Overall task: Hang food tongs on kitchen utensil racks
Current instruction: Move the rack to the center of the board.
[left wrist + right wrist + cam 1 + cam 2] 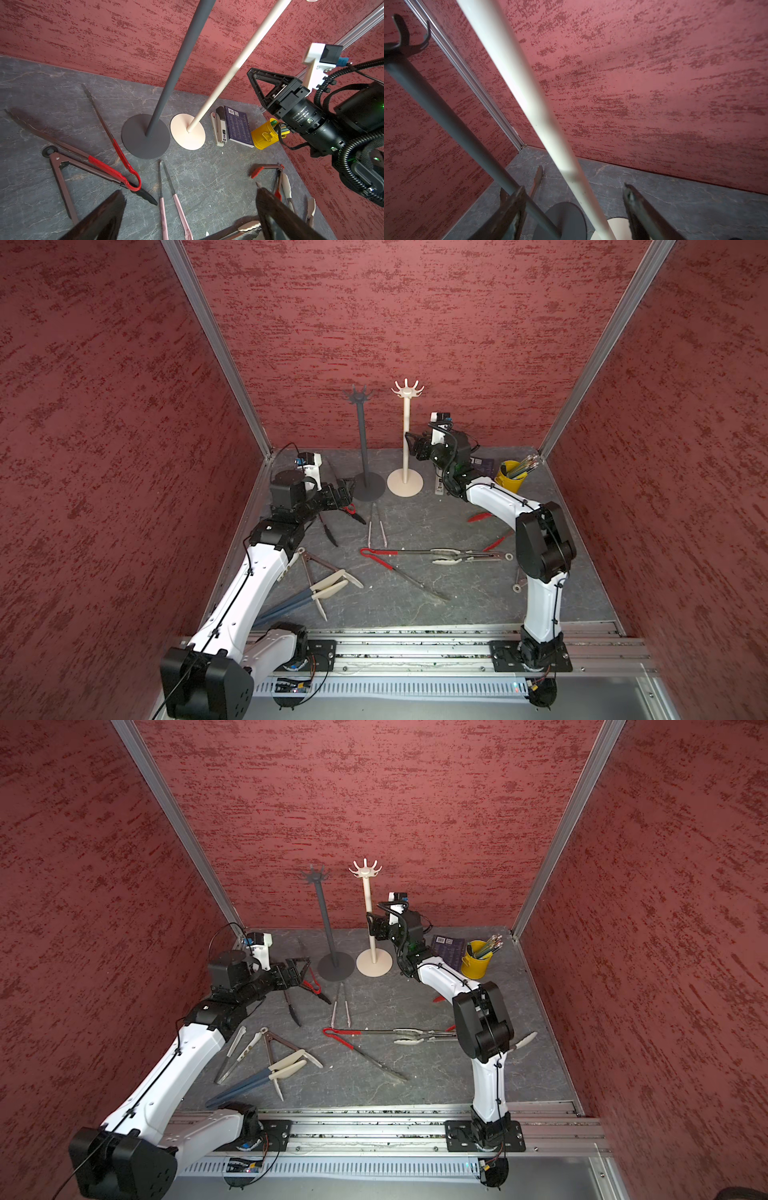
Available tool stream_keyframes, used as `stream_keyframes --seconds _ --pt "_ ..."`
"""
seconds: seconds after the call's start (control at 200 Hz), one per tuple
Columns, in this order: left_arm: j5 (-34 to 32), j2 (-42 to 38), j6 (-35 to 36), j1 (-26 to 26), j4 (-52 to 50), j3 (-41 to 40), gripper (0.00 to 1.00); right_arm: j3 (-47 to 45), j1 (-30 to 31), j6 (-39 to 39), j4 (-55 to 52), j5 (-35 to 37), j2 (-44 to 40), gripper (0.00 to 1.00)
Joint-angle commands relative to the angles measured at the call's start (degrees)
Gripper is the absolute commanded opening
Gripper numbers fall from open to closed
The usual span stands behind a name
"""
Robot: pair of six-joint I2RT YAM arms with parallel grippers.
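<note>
Two kitchen utensil racks stand at the back, one dark grey (pixel 363 435) and one cream-white (pixel 407 418), with nothing on their hooks. My right gripper (pixel 410 445) is open around the cream pole (pixel 550 128) at mid height, with a gap on each side of the pole. My left gripper (pixel 347 493) hangs open and holds nothing, well above the table beside the dark rack, over red-handled tongs (pixel 116 166) and pink-handled tongs (pixel 170 199). Several food tongs lie on the grey floor, among them a long red pair (pixel 376 558), a cream-tipped pair (pixel 449 556) and a blue pair (pixel 286 605).
A yellow cup of pencils (pixel 510 479), a dark book (pixel 239 126) and a stapler (pixel 220 131) sit at the back right. Red walls close in three sides. A metal rail (pixel 415 649) runs along the front.
</note>
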Motion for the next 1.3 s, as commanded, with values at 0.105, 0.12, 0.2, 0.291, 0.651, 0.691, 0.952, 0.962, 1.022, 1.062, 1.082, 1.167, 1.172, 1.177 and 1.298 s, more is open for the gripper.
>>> stream_keyframes --seconds 0.105,0.12,0.2,0.291,0.651,0.691,0.952,0.962,1.022,1.062,1.082,1.167,1.172,1.177,1.298 --pt "0.89 -1.7 0.62 1.26 -0.96 -0.88 1.0 5.34 1.06 -2.37 1.75 1.61 3.36 0.71" --pt "0.97 -1.83 0.62 1.3 -1.03 -0.99 1.0 5.54 1.15 -2.65 1.85 1.92 3.49 0.71" --pt "0.87 -2.41 0.58 1.61 -1.28 -1.3 1.0 6.74 1.52 -3.62 2.14 2.62 4.43 0.68" --pt "0.74 -2.94 0.36 1.95 -1.67 -1.78 1.0 8.41 2.04 -5.37 1.78 4.1 5.62 0.65" --pt "0.42 -3.68 -0.04 2.75 -2.97 -2.59 1.0 11.73 3.46 -9.92 2.3 9.71 8.56 0.45" --pt "0.4 -3.82 -0.16 2.75 -2.72 -2.92 1.0 11.78 3.54 -10.34 2.67 10.25 8.64 0.43" --pt "0.74 -3.58 -0.57 3.23 -1.26 -3.96 1.0 14.36 3.66 -12.37 2.75 11.11 10.51 0.33" --pt "0.76 -3.55 -0.53 3.24 -1.22 -3.96 1.0 14.52 3.71 -12.49 2.75 11.15 10.61 0.33" --pt "0.8 -3.4 -0.58 3.24 -1.17 -3.97 1.0 15.32 3.7 -12.86 2.53 11.11 11.08 0.3" --pt "0.93 -3.4 -0.61 3.3 -1.08 -4.04 1.0 15.93 3.73 -12.88 2.27 10.98 11.42 0.28" --pt "1.02 -3.3 -0.61 3.26 -0.96 -4.01 1.0 16.21 3.73 -12.91 2.18 10.86 11.58 0.28" --pt "1.16 -3.26 -0.71 3.32 -0.73 -4.22 1.0 17.11 3.72 -13.38 1.74 10.49 12.05 0.25" --pt "1.15 -3.28 -0.7 3.33 -0.75 -4.23 1.0 17.13 3.77 -13.39 1.72 10.49 12.11 0.25" --pt "1.15 -3.25 -0.66 3.33 -0.71 -4.23 1.0 17.18 3.79 -13.44 1.7 10.49 12.09 0.25" --pt "1.17 -3.22 -0.7 3.44 -0.59 -4.32 1.0 17.03 3.81 -13.85 1.25 10.76 11.61 0.15"
